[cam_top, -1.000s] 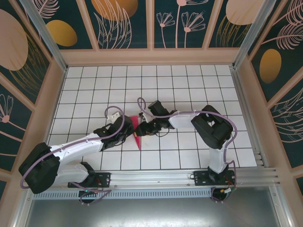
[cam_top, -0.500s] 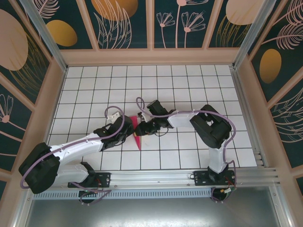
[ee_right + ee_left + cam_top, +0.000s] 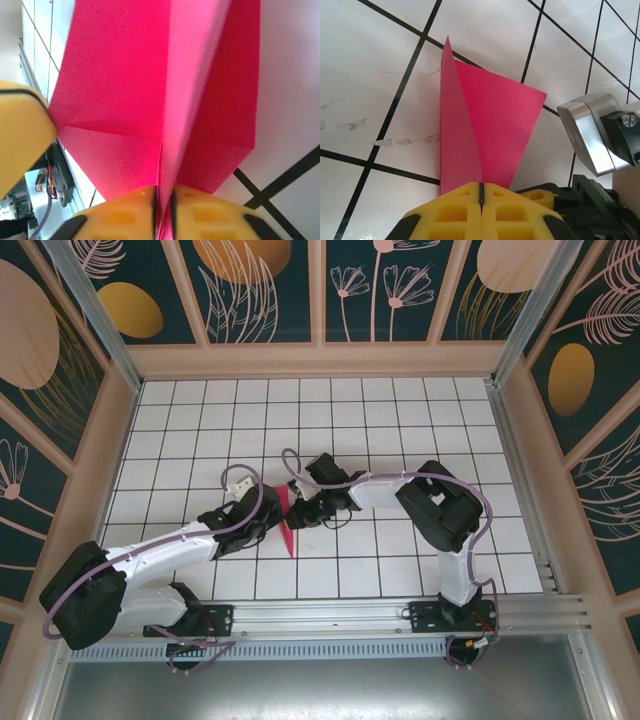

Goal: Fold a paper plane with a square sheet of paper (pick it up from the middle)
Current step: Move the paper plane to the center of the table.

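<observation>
Seen from overhead, a metal rail [image 3: 340, 618] runs along the near edge of a white, black-gridded tabletop [image 3: 400, 410]. It carries the bases of the left arm [image 3: 150, 555] and the right arm [image 3: 450, 525]. Both arms reach inward and meet near the middle. Bare tiles lie open on either side of them and across the far half. Pale wooden borders and dark floral walls [image 3: 260, 290] close in the left, right and far sides.

Between the arm tips sits the paper plane [image 3: 286, 532], a narrow magenta wedge low over the tabletop, its point toward the near edge. In the left wrist view, the yellow left fingers [image 3: 455, 212] are pressed together, pinching the end of the plane nearest that camera. One flap stands up beyond them. In the right wrist view, the yellow right fingers [image 3: 125, 215] pinch the raised centre crease.
</observation>
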### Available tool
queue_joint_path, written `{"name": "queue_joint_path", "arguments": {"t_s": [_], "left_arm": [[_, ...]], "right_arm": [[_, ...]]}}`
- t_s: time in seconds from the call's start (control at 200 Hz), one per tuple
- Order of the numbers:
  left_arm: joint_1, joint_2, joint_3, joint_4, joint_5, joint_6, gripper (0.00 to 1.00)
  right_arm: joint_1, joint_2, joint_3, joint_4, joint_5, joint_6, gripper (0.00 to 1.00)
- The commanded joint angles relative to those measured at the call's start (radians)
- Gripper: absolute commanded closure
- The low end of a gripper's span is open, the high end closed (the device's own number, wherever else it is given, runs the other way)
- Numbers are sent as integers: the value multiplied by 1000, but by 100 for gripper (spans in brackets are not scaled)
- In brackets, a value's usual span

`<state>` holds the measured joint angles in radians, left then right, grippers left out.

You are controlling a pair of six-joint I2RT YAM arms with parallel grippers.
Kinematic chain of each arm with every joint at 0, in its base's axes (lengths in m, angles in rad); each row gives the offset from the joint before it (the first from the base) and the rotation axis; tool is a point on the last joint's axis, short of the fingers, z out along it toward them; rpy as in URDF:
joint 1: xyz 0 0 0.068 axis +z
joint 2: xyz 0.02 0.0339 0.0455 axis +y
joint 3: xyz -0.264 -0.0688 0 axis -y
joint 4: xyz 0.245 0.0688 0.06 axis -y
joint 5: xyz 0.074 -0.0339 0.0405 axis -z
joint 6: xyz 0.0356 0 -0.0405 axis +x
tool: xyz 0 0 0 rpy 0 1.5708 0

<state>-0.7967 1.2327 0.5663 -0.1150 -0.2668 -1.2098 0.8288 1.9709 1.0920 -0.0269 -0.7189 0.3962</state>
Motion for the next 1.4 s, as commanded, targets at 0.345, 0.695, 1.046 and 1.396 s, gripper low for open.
{"name": "queue_joint_path", "arguments": {"t_s": [0.345, 0.695, 1.046, 1.396], "left_arm": [[6, -23, 81, 110, 53, 111, 54], [7, -32, 76, 77, 4, 62, 47], [7, -15, 93, 55, 6, 62, 47], [7, -1, 101, 55, 16, 66, 47]], "right_arm": [[-60, -201, 42, -308, 489, -7, 100], [-149, -162, 172, -600, 811, 29, 99], [-148, -42, 261, -618, 791, 32, 91], [-151, -43, 260, -576, 759, 44, 77]]}}
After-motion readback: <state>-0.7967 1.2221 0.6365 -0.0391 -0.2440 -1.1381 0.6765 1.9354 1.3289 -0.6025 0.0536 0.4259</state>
